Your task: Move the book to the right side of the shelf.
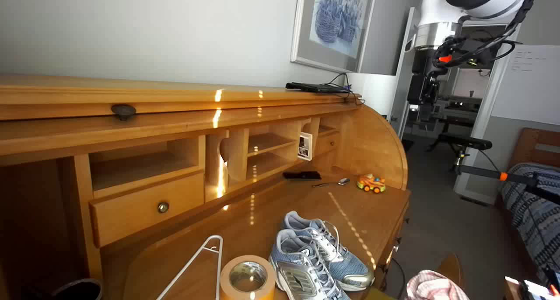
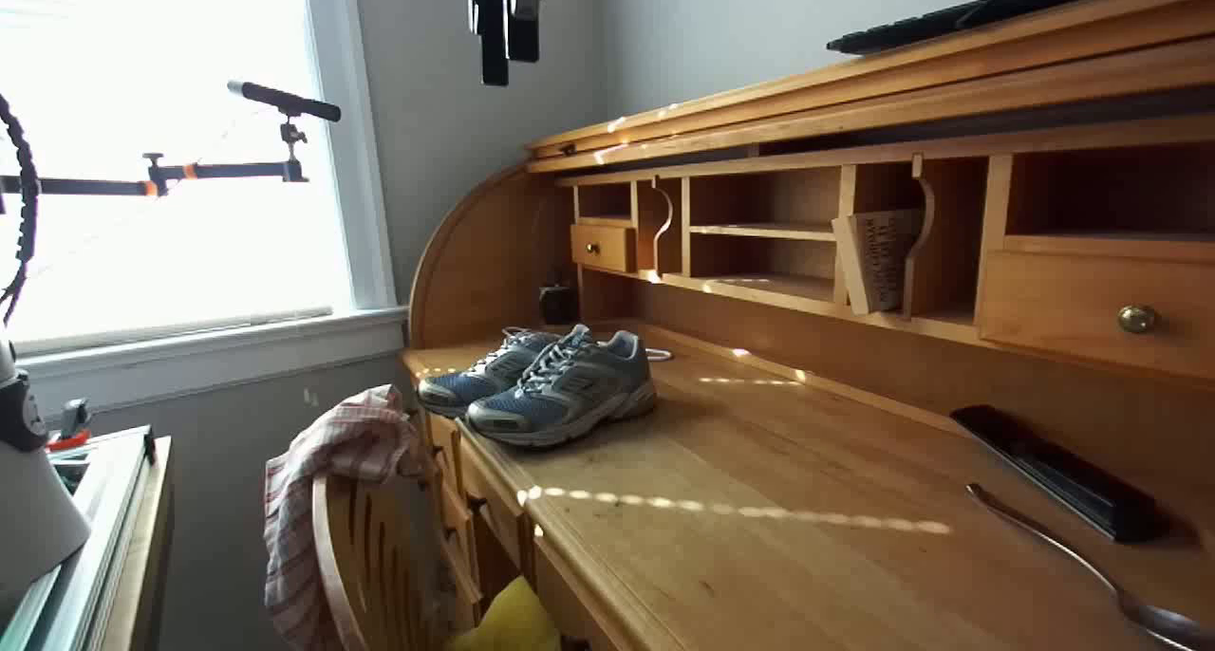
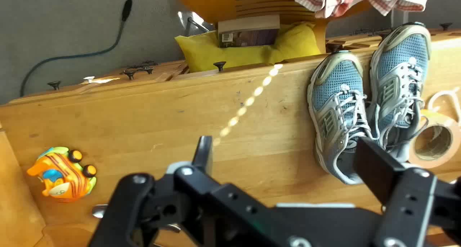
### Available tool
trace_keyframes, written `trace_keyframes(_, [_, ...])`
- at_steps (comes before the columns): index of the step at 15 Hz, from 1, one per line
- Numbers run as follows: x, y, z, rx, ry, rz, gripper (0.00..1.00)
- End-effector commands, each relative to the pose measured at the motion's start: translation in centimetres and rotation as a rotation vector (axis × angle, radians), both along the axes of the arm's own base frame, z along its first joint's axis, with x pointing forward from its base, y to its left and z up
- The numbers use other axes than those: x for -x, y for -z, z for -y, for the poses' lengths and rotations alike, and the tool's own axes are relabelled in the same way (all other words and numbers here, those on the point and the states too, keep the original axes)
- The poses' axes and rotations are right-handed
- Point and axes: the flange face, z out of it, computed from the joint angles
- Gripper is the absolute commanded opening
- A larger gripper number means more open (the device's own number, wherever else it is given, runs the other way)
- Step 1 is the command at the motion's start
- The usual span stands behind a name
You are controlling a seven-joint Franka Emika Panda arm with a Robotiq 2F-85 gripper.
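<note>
Nearest in the wrist view, the gripper (image 3: 284,152) points down, well above the tabletop (image 2: 759,452), its two fingers (image 3: 204,150) wide apart. The book (image 2: 881,262) stands in the shelf (image 2: 944,317) over the back edge, jutting out with its top tilted forward, on the window (image 2: 142,44) side of the curved divider (image 2: 929,216); it shows in both exterior views. Below, by the back edge, lies a black slab (image 2: 1056,473), and a spoon (image 1: 344,181) lies near it, a little farther out from that edge. The toy (image 1: 371,184) sits close to the end edge opposite the window. Toward the window end, the shoes (image 2: 579,385) stand side by side, toes at the front edge and heels toward the back. The tape (image 1: 249,295) lies flat just beside the heels, with a white hanger (image 1: 219,265) next to it. At the front edge stands the chair (image 2: 332,547), a checked cloth (image 2: 351,442) over its back; a yellow cushion (image 3: 302,45) by it bears a thick block (image 3: 252,29) with a barcode.
</note>
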Motion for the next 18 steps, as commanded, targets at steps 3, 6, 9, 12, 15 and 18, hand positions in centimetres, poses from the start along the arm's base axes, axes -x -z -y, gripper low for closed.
trace_keyframes(3, [0.0,-0.1,0.0,-0.001,0.0,-0.001,1.0])
trace_keyframes(6, [0.0,-0.1,0.0,-0.001,0.0,-0.001,1.0])
trace_keyframes(9, [0.0,-0.1,0.0,-0.001,0.001,-0.001,1.0])
trace_keyframes(12, [0.0,-0.1,0.0,-0.001,0.001,-0.001,1.0])
trace_keyframes(15, [-1.5,0.4,2.3,0.072,0.071,0.085,1.0])
trace_keyframes(18, [-2.8,1.6,4.1,0.108,0.02,0.17,1.0])
